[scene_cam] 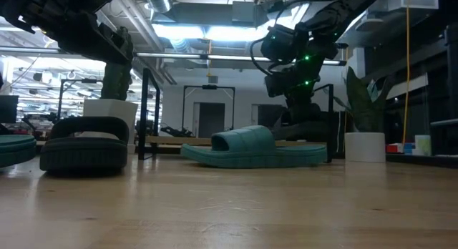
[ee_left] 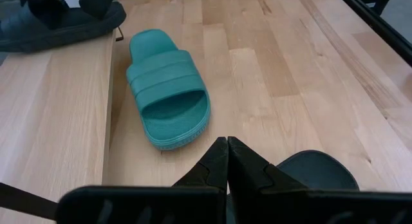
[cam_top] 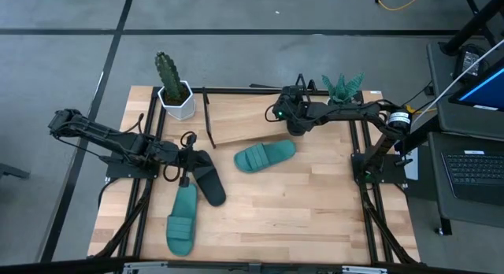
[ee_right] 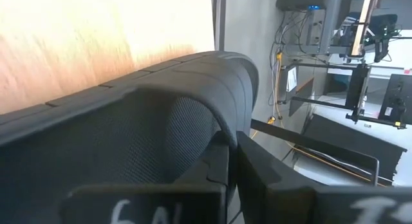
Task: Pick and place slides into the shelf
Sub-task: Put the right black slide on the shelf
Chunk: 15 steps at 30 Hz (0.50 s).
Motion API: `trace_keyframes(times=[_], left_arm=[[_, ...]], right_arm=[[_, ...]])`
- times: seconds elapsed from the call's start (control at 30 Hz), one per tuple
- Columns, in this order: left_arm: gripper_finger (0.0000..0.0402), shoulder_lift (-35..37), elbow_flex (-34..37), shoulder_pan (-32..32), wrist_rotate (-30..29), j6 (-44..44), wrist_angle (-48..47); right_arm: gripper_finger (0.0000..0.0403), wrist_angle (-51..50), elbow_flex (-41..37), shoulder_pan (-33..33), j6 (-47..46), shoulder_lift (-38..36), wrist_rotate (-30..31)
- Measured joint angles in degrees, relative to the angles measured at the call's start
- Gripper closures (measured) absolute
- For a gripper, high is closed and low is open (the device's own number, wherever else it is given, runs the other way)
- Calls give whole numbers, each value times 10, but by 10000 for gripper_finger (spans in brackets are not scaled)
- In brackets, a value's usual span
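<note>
The right gripper is pinched tight on the strap of a black slide, over the right end of the shelf at the far side of the table. The left gripper has its fingers together above another black slide. One teal slide lies near the shelf, another teal slide lies near left
</note>
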<state>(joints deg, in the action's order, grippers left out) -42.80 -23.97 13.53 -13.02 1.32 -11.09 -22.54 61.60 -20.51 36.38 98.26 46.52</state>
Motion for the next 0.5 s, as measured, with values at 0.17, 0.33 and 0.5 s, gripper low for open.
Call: trace_keyframes(times=[0.17,0.33,0.5], left_arm=[[401,0,0,0,0,0,0],[401,0,0,0,0,0,0],[401,0,0,0,0,0,0]], right_arm=[[378,0,0,0,14,0,0],[359,0,0,0,17,0,0],[354,0,0,0,17,0,0]])
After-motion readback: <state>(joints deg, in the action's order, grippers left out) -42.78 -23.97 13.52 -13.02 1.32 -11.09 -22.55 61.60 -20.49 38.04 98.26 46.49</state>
